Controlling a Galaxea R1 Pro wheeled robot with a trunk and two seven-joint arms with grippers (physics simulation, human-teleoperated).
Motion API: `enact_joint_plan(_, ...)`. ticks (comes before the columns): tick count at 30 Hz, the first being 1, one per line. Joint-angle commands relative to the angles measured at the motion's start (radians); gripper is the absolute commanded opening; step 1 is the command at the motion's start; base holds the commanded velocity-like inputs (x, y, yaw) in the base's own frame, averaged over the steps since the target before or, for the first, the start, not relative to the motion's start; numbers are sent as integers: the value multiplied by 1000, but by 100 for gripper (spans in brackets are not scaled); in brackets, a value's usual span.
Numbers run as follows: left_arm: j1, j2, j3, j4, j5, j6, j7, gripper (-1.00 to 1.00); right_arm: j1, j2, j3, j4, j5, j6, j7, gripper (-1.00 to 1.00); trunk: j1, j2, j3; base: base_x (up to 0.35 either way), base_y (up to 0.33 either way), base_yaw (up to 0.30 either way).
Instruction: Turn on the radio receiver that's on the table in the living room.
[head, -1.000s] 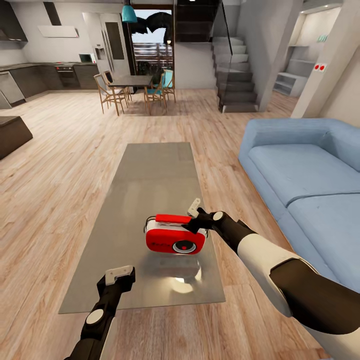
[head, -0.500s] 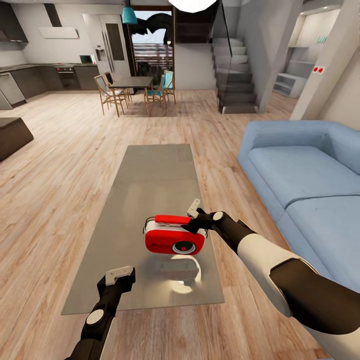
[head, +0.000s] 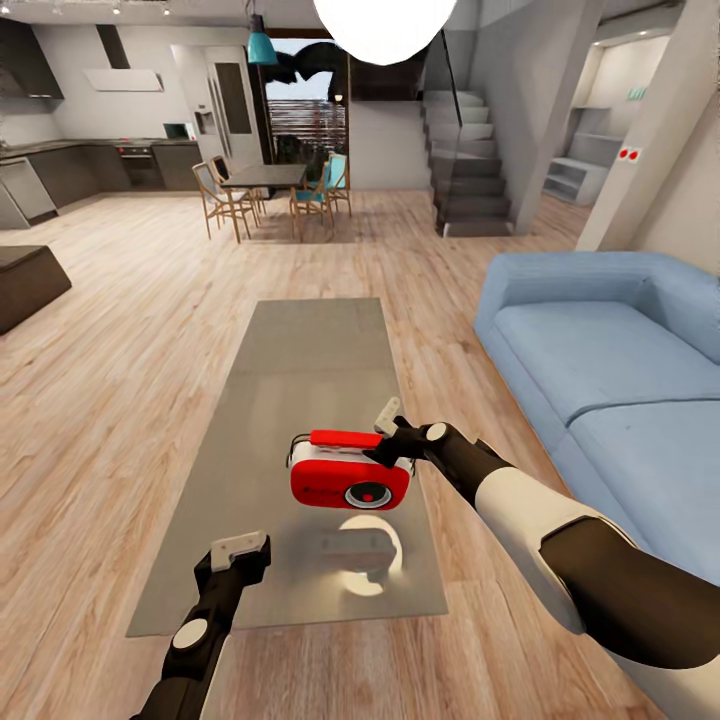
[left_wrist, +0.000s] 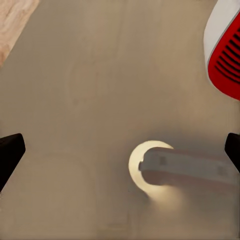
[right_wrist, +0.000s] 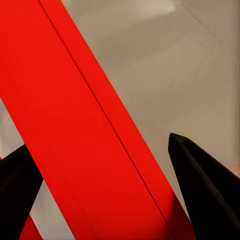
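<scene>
The red radio receiver (head: 350, 482) with white sides faces me over the near half of the grey table (head: 310, 350). It hangs slightly above the glossy top, with a gap down to its reflection. My right gripper (head: 385, 432) is at the radio's right end, shut on the red top handle (right_wrist: 75, 110), which runs between the two black fingers (right_wrist: 200, 190). My left gripper (head: 240, 545) hovers open over the table's near left part, apart from the radio (left_wrist: 225, 55). Its fingertips stand wide with only table (left_wrist: 75, 100) between them.
A blue sofa (head: 600, 350) runs along the table's right side. A white pendant lamp (head: 385, 25) hangs above and reflects in the tabletop. A dark low block (head: 25, 285) sits at the left. Dining table and chairs (head: 265, 175) and stairs (head: 470, 170) stand far back.
The head camera has tilted up, bringing the white lamp into view and shifting the room down. The radio and both arms hold their places.
</scene>
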Motion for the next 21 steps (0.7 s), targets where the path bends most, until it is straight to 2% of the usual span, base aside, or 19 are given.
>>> enact_joint_plan(1,0,0,0,0,0,0,0,100,0,0,-4,-1,-5,0,1,-100,-4,7,5,0,0,0)
enact_joint_plan(21,0,0,-1,0,0,1,0,100,0,-1,-4,-1,-5,0,1,-100,-81,147,100,0,0,0)
